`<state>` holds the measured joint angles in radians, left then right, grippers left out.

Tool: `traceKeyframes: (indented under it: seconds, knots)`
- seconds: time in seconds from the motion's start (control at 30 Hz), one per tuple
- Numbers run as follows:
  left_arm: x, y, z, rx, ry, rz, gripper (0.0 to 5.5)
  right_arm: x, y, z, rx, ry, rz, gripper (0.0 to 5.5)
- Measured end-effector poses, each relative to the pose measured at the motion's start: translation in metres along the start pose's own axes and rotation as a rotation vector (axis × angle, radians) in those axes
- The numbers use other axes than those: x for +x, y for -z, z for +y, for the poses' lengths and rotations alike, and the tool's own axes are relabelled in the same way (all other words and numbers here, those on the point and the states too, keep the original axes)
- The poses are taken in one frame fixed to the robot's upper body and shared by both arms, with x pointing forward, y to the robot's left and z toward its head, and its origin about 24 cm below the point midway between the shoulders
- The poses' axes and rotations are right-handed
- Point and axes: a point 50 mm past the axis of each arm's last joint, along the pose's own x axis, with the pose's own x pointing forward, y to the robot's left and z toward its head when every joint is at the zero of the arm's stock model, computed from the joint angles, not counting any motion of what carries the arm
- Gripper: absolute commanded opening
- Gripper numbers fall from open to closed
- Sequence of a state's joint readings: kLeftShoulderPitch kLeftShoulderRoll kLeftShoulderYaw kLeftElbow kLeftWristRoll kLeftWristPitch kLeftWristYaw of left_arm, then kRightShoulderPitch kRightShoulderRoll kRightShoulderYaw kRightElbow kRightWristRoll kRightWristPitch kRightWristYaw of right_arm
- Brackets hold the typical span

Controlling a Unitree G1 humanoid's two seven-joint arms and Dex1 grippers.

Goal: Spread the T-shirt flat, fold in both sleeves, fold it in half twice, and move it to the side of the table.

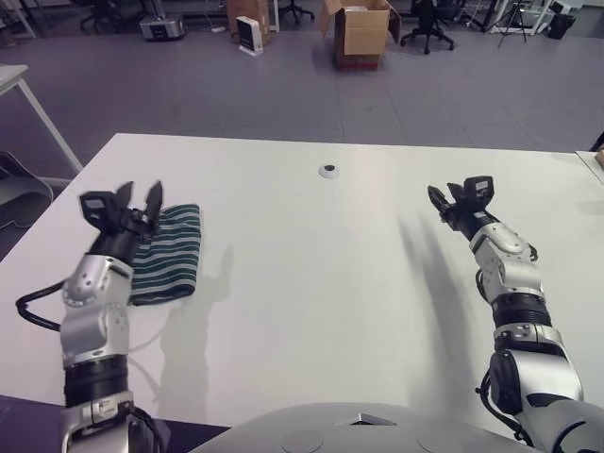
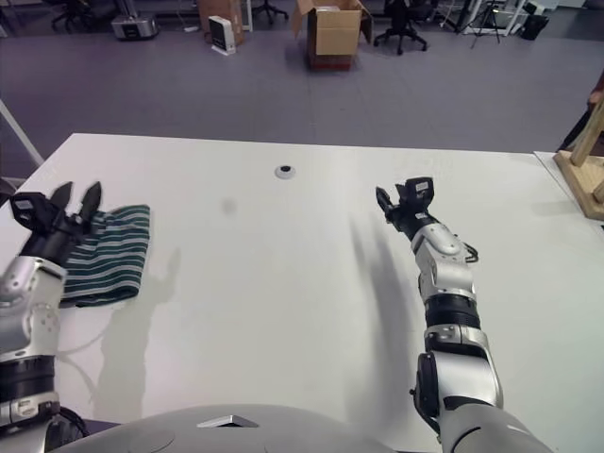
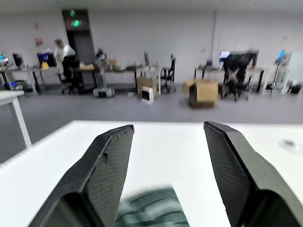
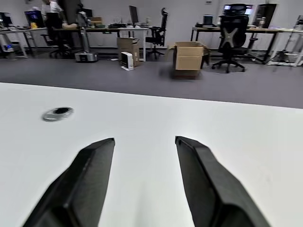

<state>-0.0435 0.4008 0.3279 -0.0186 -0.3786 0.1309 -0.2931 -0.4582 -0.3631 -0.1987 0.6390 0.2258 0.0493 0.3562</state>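
The T-shirt (image 1: 170, 252), striped green and white, lies folded into a small rectangle at the left side of the white table (image 1: 311, 283). My left gripper (image 1: 140, 196) hangs open above the shirt, holding nothing. In the left wrist view its two dark fingers (image 3: 109, 165) stand apart over a blurred patch of the T-shirt (image 3: 151, 208). My right gripper (image 1: 444, 196) is raised over the right part of the table, far from the shirt. Its fingers (image 4: 208, 184) are open and empty above bare tabletop.
A small round grommet (image 1: 327, 171) sits in the table near its far edge. A wooden object (image 2: 583, 175) stands past the table's right end. Boxes and office chairs stand on the floor far behind.
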Motion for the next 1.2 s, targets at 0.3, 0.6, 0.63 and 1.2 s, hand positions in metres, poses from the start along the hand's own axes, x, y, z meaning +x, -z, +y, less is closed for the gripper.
traceKeyframes:
  seconds: [0.3, 0.6, 0.63, 1.2]
  knots:
    - [0.016, 0.002, -0.012, 0.122, -0.178, 0.058, 2.71, 0.012, 0.004, 0.002, -0.05, 0.118, -0.028, 2.37]
    - [0.027, -0.002, -0.02, 0.132, -0.253, 0.06, 2.71, 0.015, 0.015, 0.01, 0.016, 0.116, -0.005, 2.37]
    - [0.027, -0.001, -0.02, 0.136, -0.257, 0.067, 2.71, 0.016, 0.015, 0.009, 0.05, 0.124, -0.008, 2.37]
    - [0.038, -0.011, -0.018, 0.078, -0.27, 0.034, 2.71, 0.009, 0.012, -0.016, 0.725, 0.193, -0.155, 2.37]
